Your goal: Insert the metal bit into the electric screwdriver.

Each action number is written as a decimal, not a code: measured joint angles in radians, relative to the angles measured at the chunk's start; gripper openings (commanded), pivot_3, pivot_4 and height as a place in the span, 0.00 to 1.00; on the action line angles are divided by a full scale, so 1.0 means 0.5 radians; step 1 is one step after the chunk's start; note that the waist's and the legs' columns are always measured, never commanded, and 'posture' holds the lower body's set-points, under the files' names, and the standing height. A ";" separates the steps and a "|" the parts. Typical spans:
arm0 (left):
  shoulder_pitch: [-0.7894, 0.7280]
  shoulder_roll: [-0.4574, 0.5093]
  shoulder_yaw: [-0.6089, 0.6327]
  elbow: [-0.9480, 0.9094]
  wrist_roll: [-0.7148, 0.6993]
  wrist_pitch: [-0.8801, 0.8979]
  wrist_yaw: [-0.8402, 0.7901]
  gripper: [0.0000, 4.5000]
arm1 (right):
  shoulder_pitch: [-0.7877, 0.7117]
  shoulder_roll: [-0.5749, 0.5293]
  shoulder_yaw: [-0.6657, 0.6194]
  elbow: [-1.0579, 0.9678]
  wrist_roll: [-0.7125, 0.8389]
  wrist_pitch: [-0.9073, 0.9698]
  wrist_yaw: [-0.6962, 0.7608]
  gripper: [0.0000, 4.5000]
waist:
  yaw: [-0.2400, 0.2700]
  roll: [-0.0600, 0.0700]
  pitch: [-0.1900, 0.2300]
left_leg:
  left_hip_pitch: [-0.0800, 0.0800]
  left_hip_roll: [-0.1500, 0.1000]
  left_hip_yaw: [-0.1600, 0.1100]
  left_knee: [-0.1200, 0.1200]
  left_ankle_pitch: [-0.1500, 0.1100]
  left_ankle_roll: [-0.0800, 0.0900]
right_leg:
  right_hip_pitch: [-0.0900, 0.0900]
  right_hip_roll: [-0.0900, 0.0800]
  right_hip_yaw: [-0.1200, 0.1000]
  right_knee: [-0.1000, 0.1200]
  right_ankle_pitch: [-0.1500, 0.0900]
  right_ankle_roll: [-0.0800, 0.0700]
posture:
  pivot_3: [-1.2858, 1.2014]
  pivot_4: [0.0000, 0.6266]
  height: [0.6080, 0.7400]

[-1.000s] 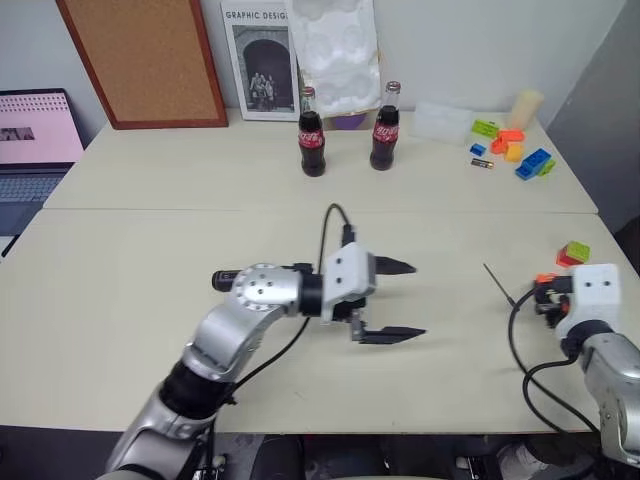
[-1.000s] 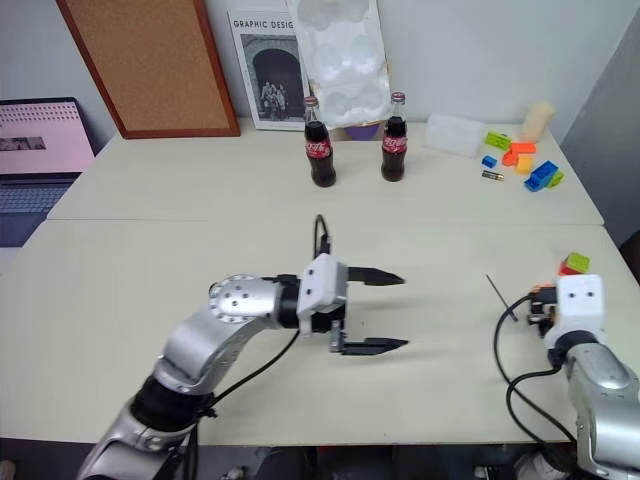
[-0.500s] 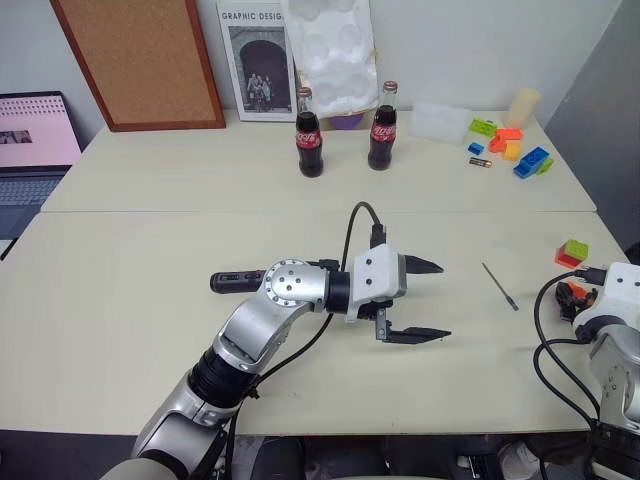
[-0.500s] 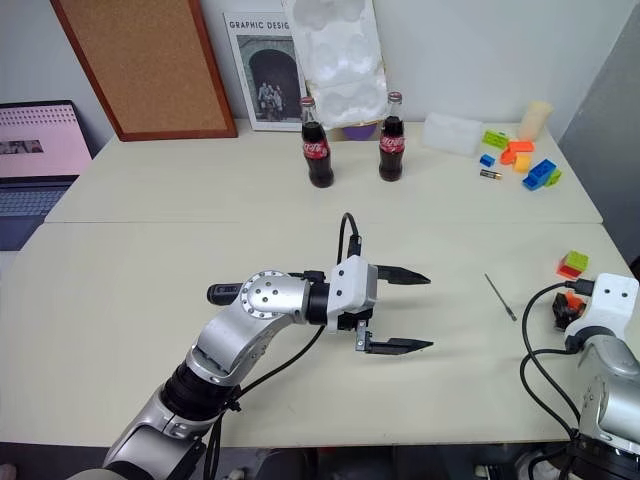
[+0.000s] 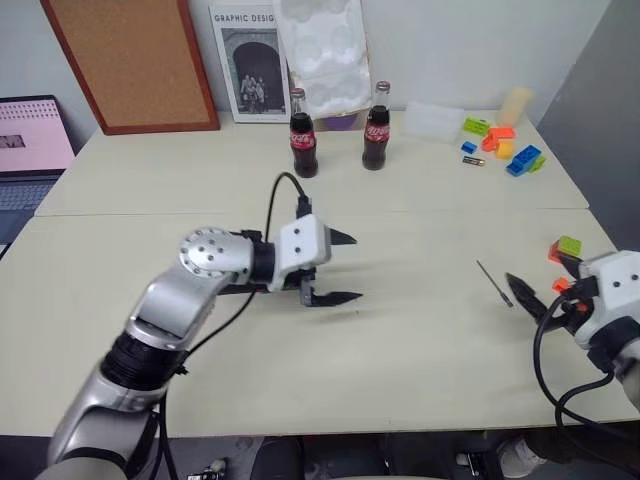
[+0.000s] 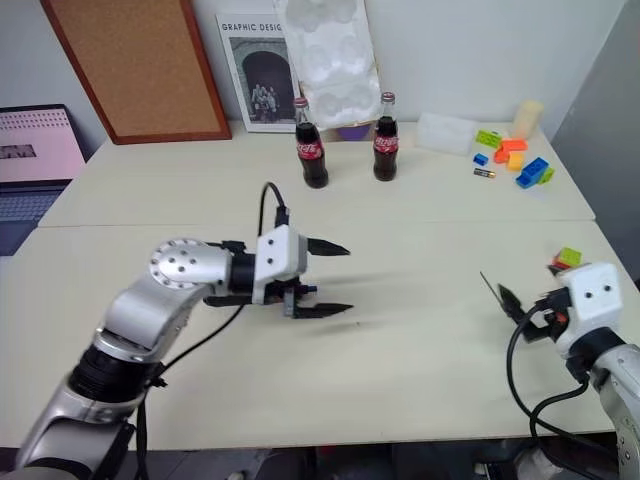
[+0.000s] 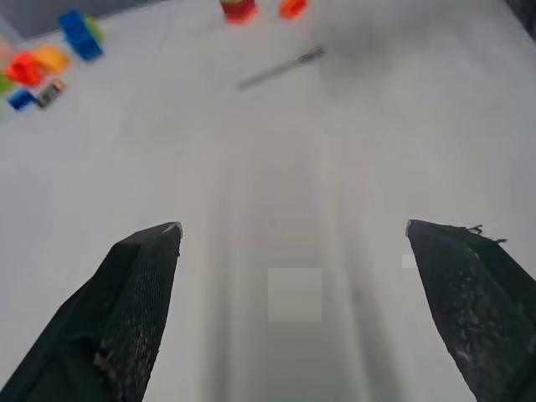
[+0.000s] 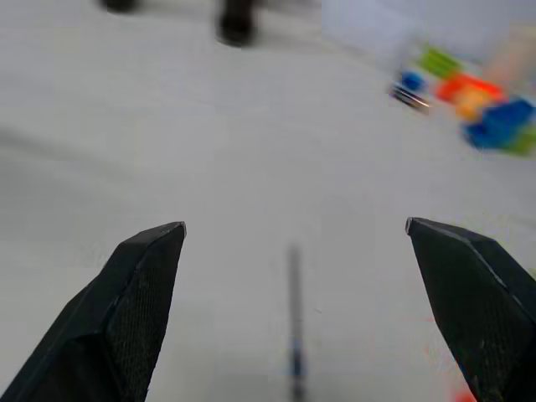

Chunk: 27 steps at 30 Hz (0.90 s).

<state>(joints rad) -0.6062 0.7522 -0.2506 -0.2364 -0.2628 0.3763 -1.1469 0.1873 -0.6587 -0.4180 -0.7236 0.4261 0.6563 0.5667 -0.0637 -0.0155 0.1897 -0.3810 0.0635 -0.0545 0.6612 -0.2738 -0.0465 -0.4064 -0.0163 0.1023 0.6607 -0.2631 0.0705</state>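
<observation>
metal bit (image 5: 494,283) lying flat on table (image 5: 420,340), right side, about 3 o'clock from centre, nothing touching it. right gripper (image 5: 530,297) just beside it at 4 o'clock, claw spread wide, empty. left gripper (image 5: 337,267) mid-table, fingers wide apart too, holding nothing, pointing toward 3 o'clock. two cola bottles (image 5: 301,148) at 12 o'clock, toy bricks (image 5: 500,148) at 1–2 o'clock. electric screwdriver: can't tell where.

My left arm covers most of the electric screwdriver (image 5: 232,290); I see just a dark sliver behind the wrist. The metal bit (image 8: 294,314) is smeared in my right wrist view. The laptop (image 5: 25,150) is cut off at the frame's edge.
</observation>
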 measured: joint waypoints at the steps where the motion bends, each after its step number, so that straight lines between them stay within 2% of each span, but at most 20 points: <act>1: -0.024 0.060 0.008 0.064 0.014 -0.024 -0.057 1.00 | 0.000 -0.049 0.065 -0.023 0.041 0.014 0.065 0.99 | 0.004 -0.001 0.001 | -0.001 0.000 0.000 -0.001 0.000 0.000 | 0.000 0.000 0.000 -0.001 0.000 0.000 | 0.52 0.24 1.00; 6: -0.225 0.254 -0.062 0.283 0.127 -0.061 -0.325 1.00 | -0.098 -0.263 0.324 -0.066 0.151 0.065 0.304 0.99 | 0.016 -0.006 0.004 | -0.007 0.000 -0.001 -0.002 0.000 0.000 | -0.004 0.000 -0.002 -0.005 0.000 0.000 | 0.52 0.24 1.00; 9: -0.302 0.277 -0.090 0.400 0.213 -0.141 -0.414 1.00 | -0.175 -0.278 0.431 -0.085 0.183 0.080 0.320 0.99 | 0.022 -0.006 0.004 | -0.007 0.000 -0.001 -0.002 0.000 0.000 | -0.004 0.000 -0.002 -0.006 -0.001 0.002 | 0.52 0.24 1.00; 13: -0.351 0.274 -0.257 0.553 0.363 -0.168 -0.550 1.00 | -0.166 -0.275 0.522 -0.089 0.196 0.082 0.318 0.99 | 0.028 -0.006 0.004 | -0.011 0.000 -0.002 -0.003 -0.001 0.001 | -0.007 0.000 -0.004 -0.006 0.003 0.006 | 0.52 0.24 1.00; 18: -0.468 0.208 -0.408 0.666 0.512 -0.113 -0.659 1.00 | -0.097 -0.229 0.625 -0.099 0.162 0.036 0.295 0.99 | 0.042 -0.007 0.004 | -0.016 0.000 -0.004 -0.002 -0.001 0.001 | -0.009 0.000 -0.006 -0.005 0.003 0.007 | 0.52 0.24 1.00; 22: -0.499 0.111 -0.536 0.870 0.698 -0.210 -0.650 1.00 | -0.092 -0.152 0.732 -0.138 0.130 0.011 0.230 0.99 | 0.046 -0.007 0.004 | -0.016 0.001 -0.005 0.000 -0.001 0.001 | -0.011 0.002 -0.006 -0.002 0.003 0.006 | 0.52 0.24 1.00; 27: -0.560 -0.020 -0.585 1.038 0.823 -0.245 -0.624 1.00 | -0.081 -0.124 0.810 -0.170 0.111 -0.003 0.181 0.99 | 0.057 -0.007 0.004 | -0.016 0.000 -0.005 0.001 -0.001 0.001 | -0.011 0.002 -0.005 -0.002 0.004 0.006 | 0.52 0.24 1.00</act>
<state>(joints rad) -0.8863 0.7424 -0.5431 0.2825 0.1487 0.2537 -1.4589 0.1471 -0.7207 -0.0128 -0.8088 0.4814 0.6547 0.6572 -0.0352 -0.0188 0.1916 -0.3891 0.0637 -0.0571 0.6615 -0.2740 -0.0460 -0.4118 -0.0155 0.0997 0.6599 -0.2612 0.0736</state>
